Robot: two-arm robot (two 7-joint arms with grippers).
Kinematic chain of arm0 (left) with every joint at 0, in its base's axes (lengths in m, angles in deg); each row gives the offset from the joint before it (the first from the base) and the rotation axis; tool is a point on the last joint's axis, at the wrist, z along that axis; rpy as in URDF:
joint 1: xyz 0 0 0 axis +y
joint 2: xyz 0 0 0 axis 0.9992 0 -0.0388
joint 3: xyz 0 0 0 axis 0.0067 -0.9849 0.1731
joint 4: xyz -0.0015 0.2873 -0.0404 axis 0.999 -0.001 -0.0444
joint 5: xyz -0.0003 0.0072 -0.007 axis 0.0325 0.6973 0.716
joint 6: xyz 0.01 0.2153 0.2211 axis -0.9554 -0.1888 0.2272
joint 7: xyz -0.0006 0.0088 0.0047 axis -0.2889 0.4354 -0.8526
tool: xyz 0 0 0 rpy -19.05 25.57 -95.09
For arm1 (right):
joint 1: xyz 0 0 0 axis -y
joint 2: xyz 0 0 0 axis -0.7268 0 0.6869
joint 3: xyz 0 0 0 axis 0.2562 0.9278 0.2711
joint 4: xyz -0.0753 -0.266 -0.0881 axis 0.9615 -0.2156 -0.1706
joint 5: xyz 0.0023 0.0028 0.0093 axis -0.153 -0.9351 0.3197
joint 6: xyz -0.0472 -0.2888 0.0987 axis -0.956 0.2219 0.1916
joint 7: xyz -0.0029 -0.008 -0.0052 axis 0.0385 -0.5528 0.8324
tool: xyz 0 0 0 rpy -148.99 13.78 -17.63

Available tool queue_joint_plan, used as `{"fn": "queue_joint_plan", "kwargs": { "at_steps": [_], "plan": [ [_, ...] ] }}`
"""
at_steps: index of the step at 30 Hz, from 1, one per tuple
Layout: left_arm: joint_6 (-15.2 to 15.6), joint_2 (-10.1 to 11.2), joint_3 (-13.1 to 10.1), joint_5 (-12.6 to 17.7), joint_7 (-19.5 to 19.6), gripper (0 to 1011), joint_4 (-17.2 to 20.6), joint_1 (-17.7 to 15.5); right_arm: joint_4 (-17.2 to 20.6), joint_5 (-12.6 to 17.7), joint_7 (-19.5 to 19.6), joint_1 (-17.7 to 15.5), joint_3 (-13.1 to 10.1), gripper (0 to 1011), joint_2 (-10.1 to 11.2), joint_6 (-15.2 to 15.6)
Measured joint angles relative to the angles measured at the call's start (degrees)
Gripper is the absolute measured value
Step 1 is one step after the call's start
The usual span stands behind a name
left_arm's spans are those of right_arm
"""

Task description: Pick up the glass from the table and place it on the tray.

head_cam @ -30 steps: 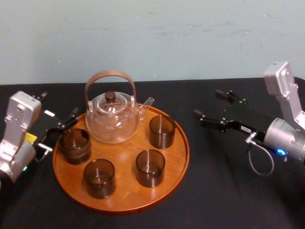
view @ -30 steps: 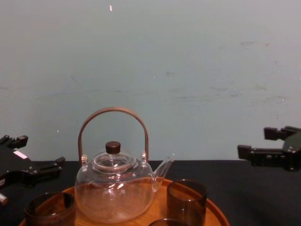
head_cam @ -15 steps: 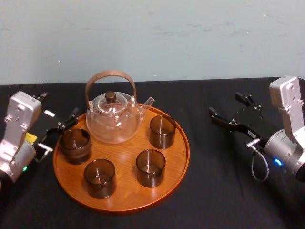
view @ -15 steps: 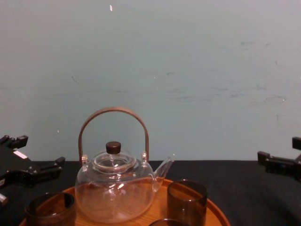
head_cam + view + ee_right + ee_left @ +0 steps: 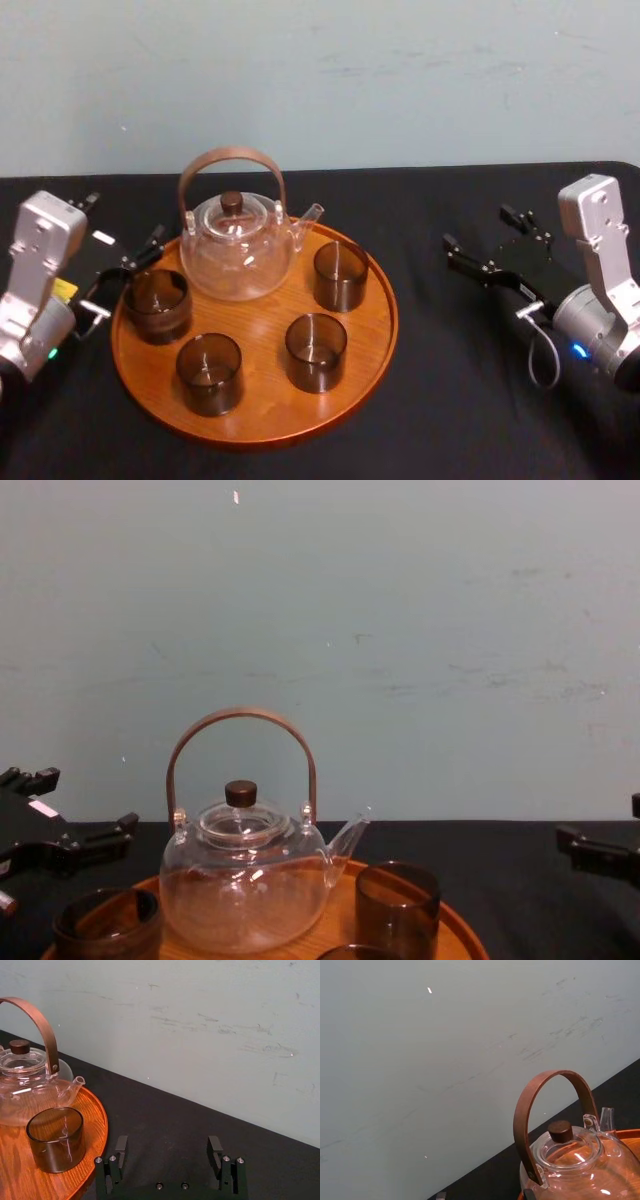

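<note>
Fingers spread and empty, the right gripper (image 5: 476, 226) hangs over the black table (image 5: 450, 400), well apart from the tray (image 5: 262, 400). The left gripper (image 5: 122, 222), likewise spread and empty, sits just beside the tray's left rim. Four dark glasses (image 5: 316, 351) stand on the tray around the teapot (image 5: 237, 250), so the placing looks complete, with both arms clear of the glassware.

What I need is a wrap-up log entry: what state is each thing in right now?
Teapot: upright on the tray, lid on.
Four glasses: upright on the tray.
Tray: flat on the table.
Left end effector: open, empty, beside the tray.
Right end effector: open, empty, over the table.
</note>
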Motion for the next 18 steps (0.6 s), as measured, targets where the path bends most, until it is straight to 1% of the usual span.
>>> {"fn": "queue_joint_plan", "kwargs": {
  "at_steps": [18],
  "plan": [
    [0.0,0.0,0.0,0.0,0.0,1001,0.0,0.0,0.18,0.25,-0.2,0.08,0.13,1002,0.17,0.06]
  ]
}}
